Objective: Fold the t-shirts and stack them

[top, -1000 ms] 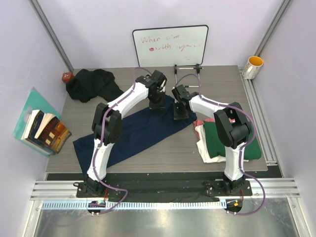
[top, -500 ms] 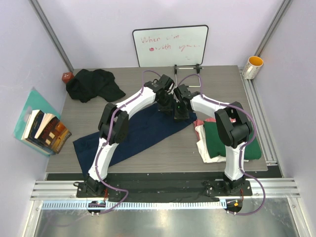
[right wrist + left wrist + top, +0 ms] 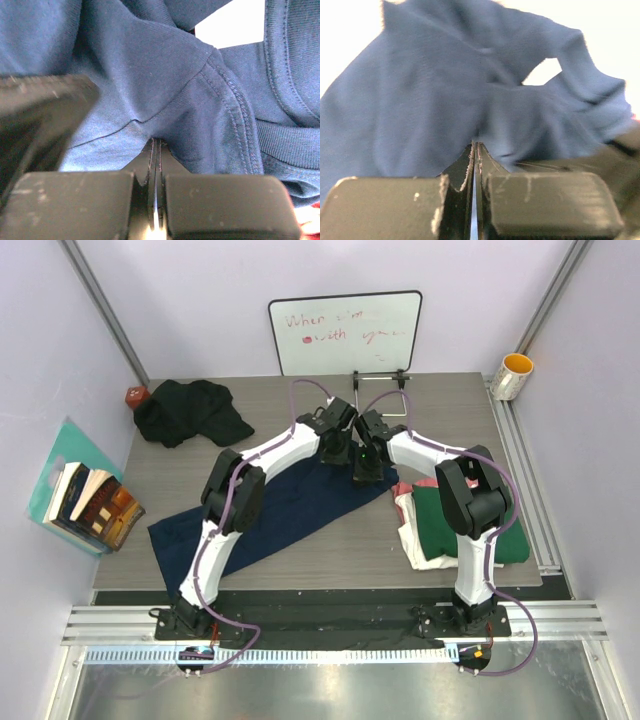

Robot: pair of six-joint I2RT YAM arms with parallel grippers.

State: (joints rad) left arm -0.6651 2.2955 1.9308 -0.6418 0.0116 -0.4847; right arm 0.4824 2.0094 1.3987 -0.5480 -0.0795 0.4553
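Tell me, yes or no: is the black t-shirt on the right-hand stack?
No, the black t-shirt lies crumpled at the far left corner of the table.

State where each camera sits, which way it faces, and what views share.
Top external: above and behind, looking down; left arm and right arm over the soft navy blue cotton t-shirt.
Left wrist: on that wrist, facing along the shut left gripper into the t-shirt.
Right wrist: likewise, along the shut right gripper into it.
Shared: all show that t-shirt.

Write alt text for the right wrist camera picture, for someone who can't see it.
The right gripper, jaws shut, pinches a fold of the navy blue t-shirt beside a stitched seam; the cloth fills nearly the whole frame.
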